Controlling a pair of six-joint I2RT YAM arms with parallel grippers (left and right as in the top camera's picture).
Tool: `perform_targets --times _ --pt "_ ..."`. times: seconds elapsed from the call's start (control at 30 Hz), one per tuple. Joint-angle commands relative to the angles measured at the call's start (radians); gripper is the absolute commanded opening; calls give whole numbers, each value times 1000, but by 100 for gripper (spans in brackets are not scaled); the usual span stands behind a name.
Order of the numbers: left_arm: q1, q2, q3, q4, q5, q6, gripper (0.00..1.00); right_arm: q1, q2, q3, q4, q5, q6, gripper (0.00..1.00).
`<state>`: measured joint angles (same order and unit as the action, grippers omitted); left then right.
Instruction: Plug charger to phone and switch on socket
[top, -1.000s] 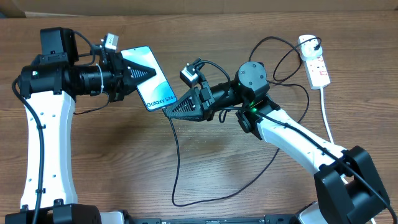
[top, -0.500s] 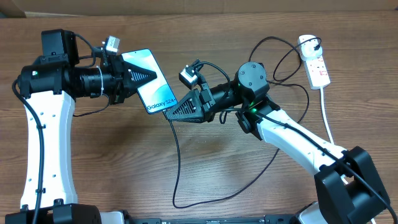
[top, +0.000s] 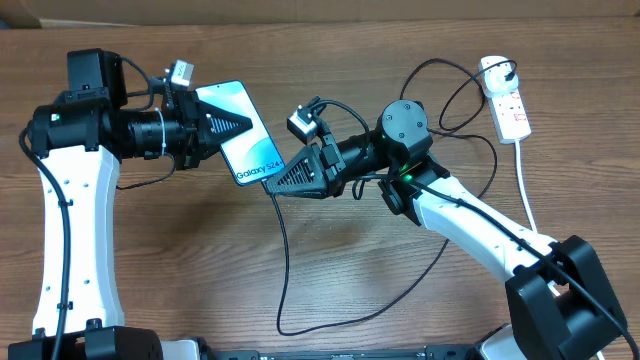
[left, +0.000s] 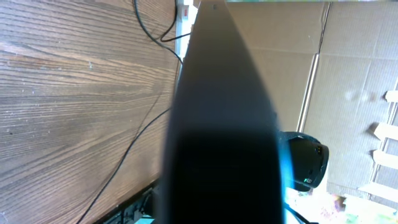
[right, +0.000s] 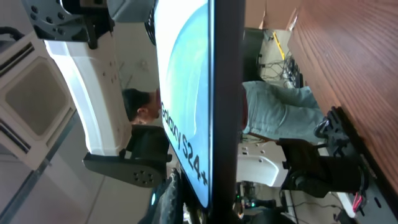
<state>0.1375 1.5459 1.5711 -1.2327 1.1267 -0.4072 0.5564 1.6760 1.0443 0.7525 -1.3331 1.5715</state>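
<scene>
My left gripper (top: 222, 120) is shut on the phone (top: 250, 140) and holds it above the table, its blue "Galaxy S24+" screen facing up. In the left wrist view the phone's dark back (left: 224, 124) fills the middle. My right gripper (top: 272, 180) is just starting to open on the charger's connector end, right at the phone's lower edge; the tip itself is hidden. The thin black charger cable (top: 284, 260) hangs from it and loops across the table. The right wrist view shows the phone (right: 186, 81) close up. The white socket (top: 510, 105) lies at the far right with a black plug (top: 497, 72) in it.
The socket's thick white cord (top: 525, 190) runs down the right side toward the front edge. The black cable loops over the table between the arms and near my right arm's base. Cardboard stands beyond the table's far edge.
The phone and my left gripper have barely moved. Over the last half second nothing has visibly moved.
</scene>
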Motion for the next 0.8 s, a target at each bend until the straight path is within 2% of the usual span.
perform_targets --times 0.0,0.03,0.13,0.2,0.33,0.4,0.43,0.57,0.67,0.77 --pt "-13 -9 8 -15 23 26 4 -15 -11 11 2 108 -9 21" --pt "-13 -9 8 -14 -9 25 4 -15 -11 11 2 108 -9 29" --pt "-12 -9 8 14 -39 3 4 -15 -11 11 2 104 -9 38" --pt "-12 -9 8 63 -39 -24 4 -15 -11 11 1 105 -9 56" --pt "-12 -9 8 86 -135 -46 4 -15 -11 11 -4 105 -36 79" --pt "-12 -9 8 86 -217 -46 4 -15 -11 11 -55 109 -64 85" --pt "-12 -9 8 92 -255 -45 4 -15 -11 11 -93 114 -99 93" --pt "-14 -9 8 135 -383 -40 4 -16 -11 11 -320 195 -262 100" --pt "-15 -9 8 135 -519 -23 4 -31 -11 11 -564 337 -435 100" --pt "-21 -9 8 134 -576 13 4 -51 -11 11 -692 435 -535 100"
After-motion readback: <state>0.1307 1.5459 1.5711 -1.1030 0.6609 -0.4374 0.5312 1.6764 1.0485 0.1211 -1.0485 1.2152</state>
